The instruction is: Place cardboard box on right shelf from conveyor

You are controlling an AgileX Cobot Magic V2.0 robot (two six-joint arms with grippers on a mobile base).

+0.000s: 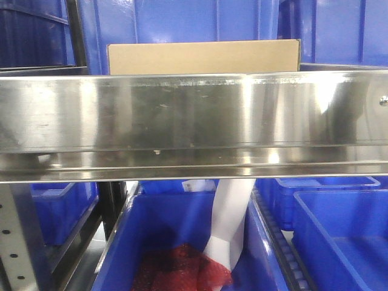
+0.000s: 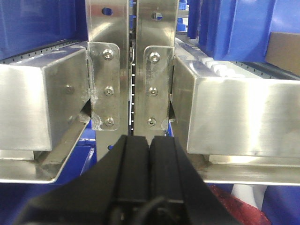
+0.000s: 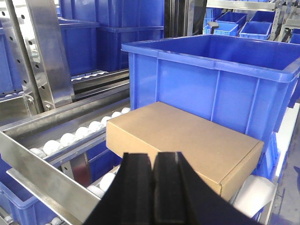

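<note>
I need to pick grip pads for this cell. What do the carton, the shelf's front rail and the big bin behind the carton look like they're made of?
Cardboard box: matte tan paperboard, with folded edges and a flap seam.
Front rail of the right shelf: looks like brushed stainless steel, given its bright reflections and fine scratches.
Blue bin: apparently moulded plastic, semi-gloss, with ribbed walls and a rolled rim.

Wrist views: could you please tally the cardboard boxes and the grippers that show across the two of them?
cardboard box: 1
grippers: 2 (left gripper, right gripper)
Total: 3
</note>
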